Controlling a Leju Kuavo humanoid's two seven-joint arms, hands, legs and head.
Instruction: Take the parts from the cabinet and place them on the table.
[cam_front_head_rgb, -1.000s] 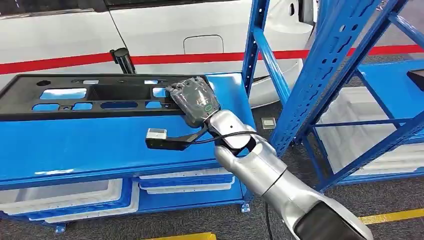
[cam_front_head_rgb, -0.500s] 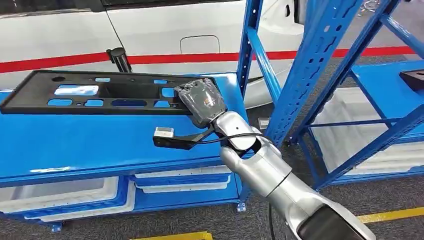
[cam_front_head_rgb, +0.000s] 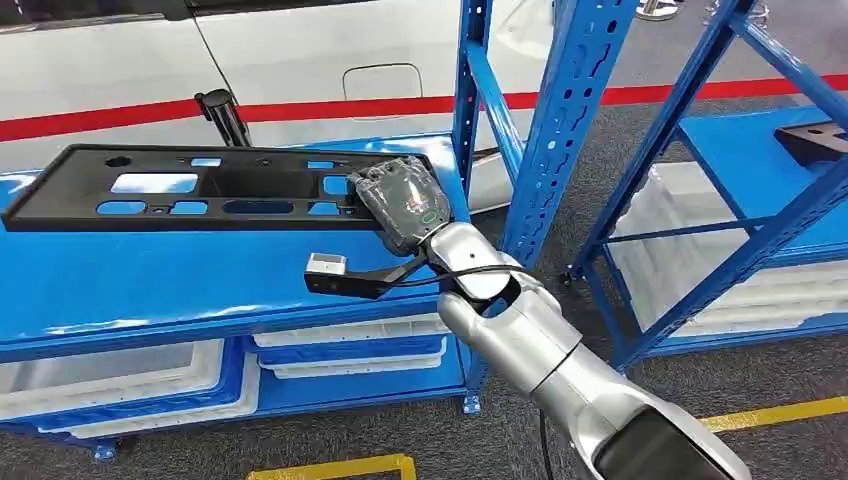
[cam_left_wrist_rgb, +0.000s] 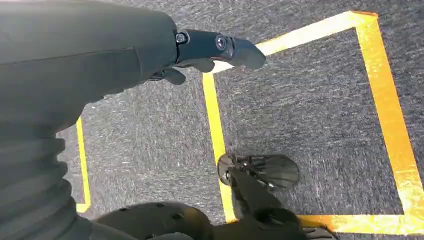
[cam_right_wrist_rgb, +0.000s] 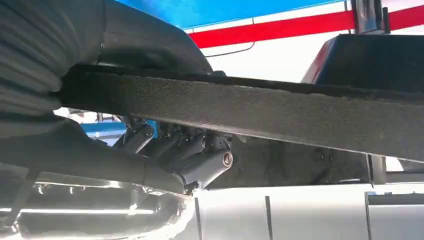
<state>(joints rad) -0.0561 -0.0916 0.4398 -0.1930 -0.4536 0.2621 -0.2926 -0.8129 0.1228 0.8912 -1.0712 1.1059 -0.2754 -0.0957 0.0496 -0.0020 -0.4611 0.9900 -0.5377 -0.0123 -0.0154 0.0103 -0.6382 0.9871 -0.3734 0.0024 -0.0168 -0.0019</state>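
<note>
A long black plastic panel (cam_front_head_rgb: 215, 190) with several cut-outs hangs level above the blue shelf top (cam_front_head_rgb: 180, 275). My right hand (cam_front_head_rgb: 402, 205) grips the panel's right end, fingers over its top face, thumb underneath. In the right wrist view the panel's edge (cam_right_wrist_rgb: 280, 112) runs across the picture, with dark fingers (cam_right_wrist_rgb: 200, 160) curled over it. My left hand (cam_left_wrist_rgb: 210, 50) hangs over the grey floor, fingers loosely out and holding nothing.
Blue rack uprights (cam_front_head_rgb: 560, 130) stand just right of my right hand. A second blue shelf (cam_front_head_rgb: 770, 165) at the far right carries a black part (cam_front_head_rgb: 815, 140). White bins (cam_front_head_rgb: 340, 345) sit under the shelf. A white vehicle (cam_front_head_rgb: 300, 60) stands behind. Yellow floor tape (cam_left_wrist_rgb: 215, 130) marks squares.
The whole view has shifted, so the camera has moved. My right hand keeps its grip on the panel, which has hardly moved since a second ago.
</note>
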